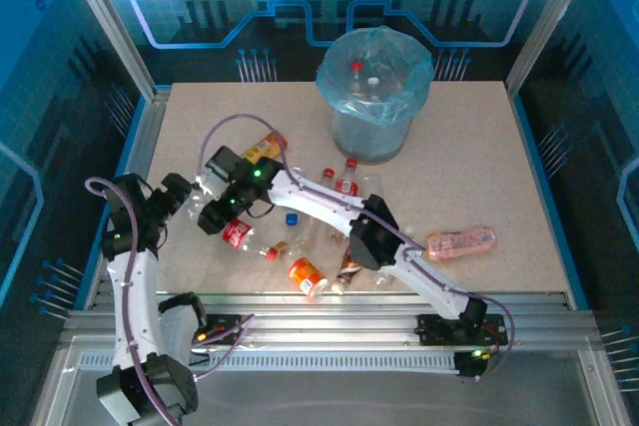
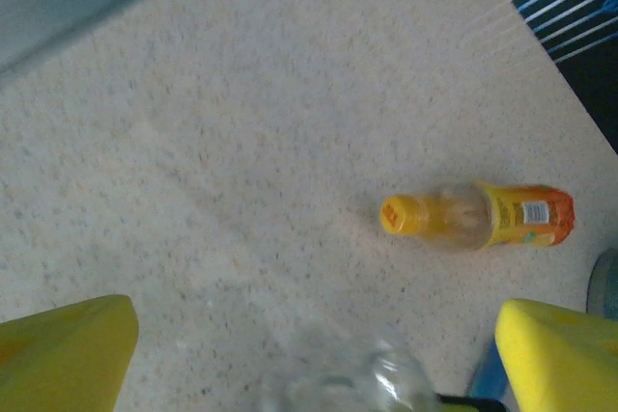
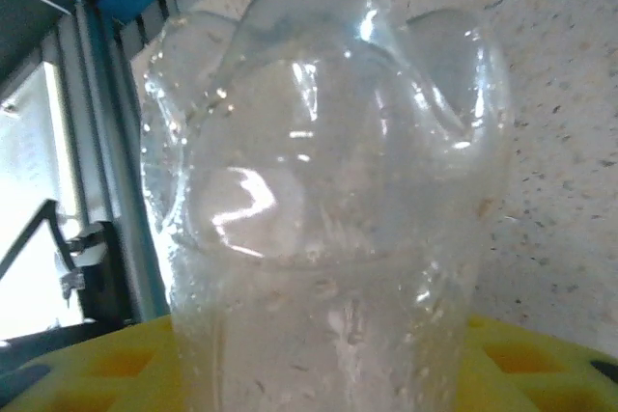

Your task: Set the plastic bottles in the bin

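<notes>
Up close, clear bottle (image 3: 328, 200), lobed base

Bin (image 1: 371, 137) rear ctr; bottles (image 1: 308, 276) scattered in front, two inside.

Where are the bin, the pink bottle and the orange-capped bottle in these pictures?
bin (image 1: 371, 142), top view, its grey front wall.
pink bottle (image 1: 461, 243), top view, middle of its body.
orange-capped bottle (image 2: 478, 216), left wrist view, mid-body beside the label.

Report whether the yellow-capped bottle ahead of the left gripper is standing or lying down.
Lying down: the yellow-capped bottle rests lengthwise on the table, cap and label both turned sideways.
</notes>
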`<state>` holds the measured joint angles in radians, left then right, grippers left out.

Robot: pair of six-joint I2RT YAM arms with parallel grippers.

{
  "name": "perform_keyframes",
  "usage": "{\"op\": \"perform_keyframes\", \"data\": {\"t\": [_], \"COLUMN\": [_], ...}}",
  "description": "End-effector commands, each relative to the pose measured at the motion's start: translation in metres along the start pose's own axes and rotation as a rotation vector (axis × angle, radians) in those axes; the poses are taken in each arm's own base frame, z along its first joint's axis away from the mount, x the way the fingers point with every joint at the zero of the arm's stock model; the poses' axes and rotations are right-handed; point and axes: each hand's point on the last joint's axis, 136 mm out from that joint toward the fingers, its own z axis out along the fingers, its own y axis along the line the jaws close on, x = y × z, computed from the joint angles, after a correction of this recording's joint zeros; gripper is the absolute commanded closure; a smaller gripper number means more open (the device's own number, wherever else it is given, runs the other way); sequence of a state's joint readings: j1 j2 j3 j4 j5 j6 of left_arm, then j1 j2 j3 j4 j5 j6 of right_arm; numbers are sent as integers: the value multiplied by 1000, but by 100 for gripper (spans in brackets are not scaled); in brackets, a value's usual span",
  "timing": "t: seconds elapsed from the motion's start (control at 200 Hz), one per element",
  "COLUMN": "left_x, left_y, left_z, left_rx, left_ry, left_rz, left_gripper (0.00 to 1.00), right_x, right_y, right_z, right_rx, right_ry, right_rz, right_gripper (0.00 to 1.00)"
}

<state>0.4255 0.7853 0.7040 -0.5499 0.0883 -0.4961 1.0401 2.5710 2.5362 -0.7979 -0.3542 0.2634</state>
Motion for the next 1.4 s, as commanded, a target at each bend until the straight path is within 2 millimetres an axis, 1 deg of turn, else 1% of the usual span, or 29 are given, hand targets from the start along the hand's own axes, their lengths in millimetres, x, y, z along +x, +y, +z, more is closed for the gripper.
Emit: {"op": "perform_keyframes", "data": {"t": [0.0, 0.15, 0.25, 0.28, 0.285, 0.295, 0.37, 0.44, 0.53, 0.64, 0.755, 0.785, 0.8, 0.875, 0.93, 1.025, 1.06, 1.105, 1.211, 1.326, 1.396], "left_x": [-11, -35, -49, -53, -53, -54, -61, -65, -61, -49, -30, -24, -22, -7, 3, 10, 15, 20, 31, 40, 47], "left_y": [-20, -49, -75, -82, -83, -85, -105, -124, -153, -187, -221, -230, -234, -258, -275, -299, -309, -324, -358, -388, -404], "left_z": [-19, -51, -72, -78, -79, -81, -96, -110, -126, -138, -140, -138, -135, -134, -132, -126, -122, -122, -120, -115, -112], "left_rx": [75, 162, 248, 272, 274, 283, 343, 397, 491, 594, 668, 678, 674, 689, 696, 686, 689, 709, 748, 801, 850], "left_ry": [-43, -124, -150, -159, -160, -161, -177, -193, -200, -188, -153, -141, -136, -117, -110, -95, -82, -74, -71, -59, -53], "left_rz": [36, 65, 101, 110, 112, 116, 159, 215, 294, 377, 458, 485, 495, 581, 635, 673, 692, 719, 794, 830, 834], "left_gripper": [4, 4, 5, 5, 5, 5, 6, 7, 8, 9, 10, 10, 10, 10, 10, 10, 10, 10, 9, 8, 7], "right_x": [-37, -54, -67, -68, -71, -74, -82, -89, -97, -106, -116, -118, -119, -121, -121, -120, -119, -117, -118, -123, -126], "right_y": [21, 13, 10, 3, 7, 9, 3, -4, -17, -28, -37, -39, -40, -45, -50, -62, -67, -73, -92, -117, -136], "right_z": [-48, -82, -112, -114, -122, -130, -157, -187, -226, -286, -350, -369, -376, -415, -439, -476, -487, -501, -527, -545, -550], "right_rx": [-50, -37, -23, -12, -12, -12, 15, 41, 84, 136, 176, 195, 204, 262, 309, 381, 399, 427, 503, 565, 595], "right_ry": [-121, -189, -245, -249, -264, -277, -321, -369, -429, -526, -650, -686, -701, -771, -811, -864, -879, -901, -956, -1008, -1030], "right_rz": [-20, -19, -25, -20, -27, -33, -41, -46, -51, -71, -88, -90, -91, -111, -122, -122, -115, -112, -110, -110, -106], "right_gripper": [45, 46, 46, 46, 46, 46, 46, 46, 47, 47, 47, 48, 48, 48, 48, 48, 48, 48, 49, 48, 48]}}
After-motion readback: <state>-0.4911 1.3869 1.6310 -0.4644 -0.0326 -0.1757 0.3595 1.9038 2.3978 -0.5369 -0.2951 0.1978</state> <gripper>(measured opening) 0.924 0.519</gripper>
